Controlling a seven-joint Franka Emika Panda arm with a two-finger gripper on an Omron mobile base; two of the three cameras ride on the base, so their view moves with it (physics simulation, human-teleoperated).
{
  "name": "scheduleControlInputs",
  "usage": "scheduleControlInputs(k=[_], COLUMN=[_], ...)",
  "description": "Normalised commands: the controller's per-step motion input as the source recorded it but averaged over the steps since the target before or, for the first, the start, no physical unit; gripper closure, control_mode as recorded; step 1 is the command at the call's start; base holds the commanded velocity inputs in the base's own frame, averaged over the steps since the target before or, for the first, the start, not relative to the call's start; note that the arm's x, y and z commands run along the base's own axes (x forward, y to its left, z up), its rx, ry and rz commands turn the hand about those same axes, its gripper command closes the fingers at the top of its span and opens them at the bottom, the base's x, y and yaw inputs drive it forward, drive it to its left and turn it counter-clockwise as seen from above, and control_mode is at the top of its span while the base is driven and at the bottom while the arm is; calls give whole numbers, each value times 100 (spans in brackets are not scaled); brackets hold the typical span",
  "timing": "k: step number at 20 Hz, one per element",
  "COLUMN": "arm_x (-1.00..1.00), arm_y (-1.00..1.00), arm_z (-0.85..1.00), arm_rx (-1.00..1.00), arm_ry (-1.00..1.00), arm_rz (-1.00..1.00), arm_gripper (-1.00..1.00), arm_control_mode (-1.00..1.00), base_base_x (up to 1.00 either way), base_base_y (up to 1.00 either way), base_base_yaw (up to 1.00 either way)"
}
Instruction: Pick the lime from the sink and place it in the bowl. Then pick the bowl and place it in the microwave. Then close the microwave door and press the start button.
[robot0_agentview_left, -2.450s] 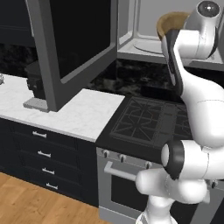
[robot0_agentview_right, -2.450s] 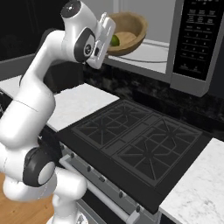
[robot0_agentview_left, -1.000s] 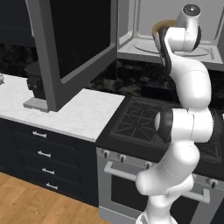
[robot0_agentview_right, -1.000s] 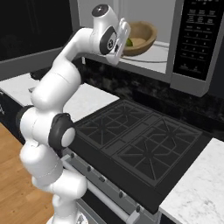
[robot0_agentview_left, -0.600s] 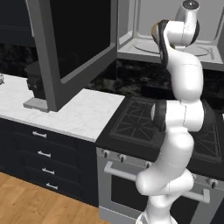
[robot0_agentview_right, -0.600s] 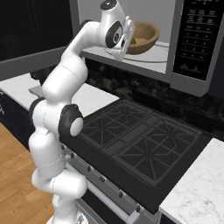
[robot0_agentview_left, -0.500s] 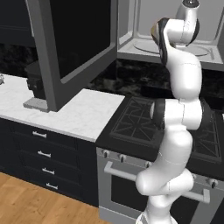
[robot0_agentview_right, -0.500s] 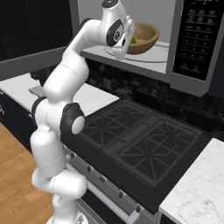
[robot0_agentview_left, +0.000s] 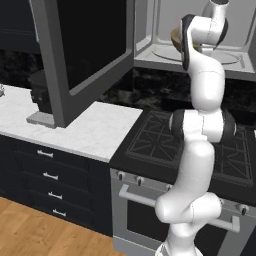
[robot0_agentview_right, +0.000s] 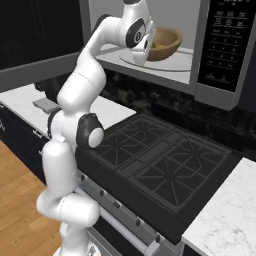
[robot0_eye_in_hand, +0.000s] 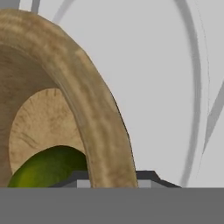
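Hidden: pincer (robot0_eye_in_hand: 111, 181) fingertips cut off by the bottom edge in the hand view; masked by the white wrist in both base views.
Cut off: lime (robot0_eye_in_hand: 48, 168) seen as a yellow-green slice at 7 o'clock in the hand view, the rest under the frame edge; microwave door (robot0_agentview_left: 82, 50) cropped at the top of the left base view.
Hard to make out: bowl (robot0_agentview_right: 164, 44) in the left base view reduced to a tan sliver behind the forearm at 1 o'clock; whether its base touches the turntable (robot0_agentview_right: 131, 59) cannot be told.
Pincer: pinching the bowl rim, one dark fingertip on each side of the wooden wall at 6 o'clock in the hand view.
Bowl: inside the microwave (robot0_agentview_right: 200, 75) cavity, over the round glass turntable, at 12 o'clock in the right base view; control panel at 2 o'clock from it.
Lime: lying in the bowl, against the lighter inner wall.
Change: bowl deeper in the cavity than a second ago, when it hung at the opening; upper arm straighter and taller; door swung out at the same angle over the counter (robot0_agentview_left: 75, 127).
Arm: stretched nearly upright from the base, elbow over the stove (robot0_agentview_right: 150, 160), forearm bent forward into the cavity, wrist at 12 o'clock.
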Motion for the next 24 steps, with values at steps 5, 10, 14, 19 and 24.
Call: scheduleControlInputs(k=[5, 10, 14, 19, 24], arm_x=[38, 8, -2, -39, -92], arm_y=[0, 2, 50, 36, 7], arm_z=[-18, -2, -1, 0, -5], arm_rx=[0, 1, 1, 0, 0], arm_ry=[-15, -37, -59, -56, -17], arm_rz=[2, 3, 1, 0, 0], arm_gripper=[-100, -100, -100, -100, -100], arm_control_mode=[-100, -100, -100, -100, -100], base_base_x=[0, 0, 0, 0, 0], base_base_y=[0, 0, 0, 0, 0], base_base_yaw=[0, 0, 0, 0, 0])
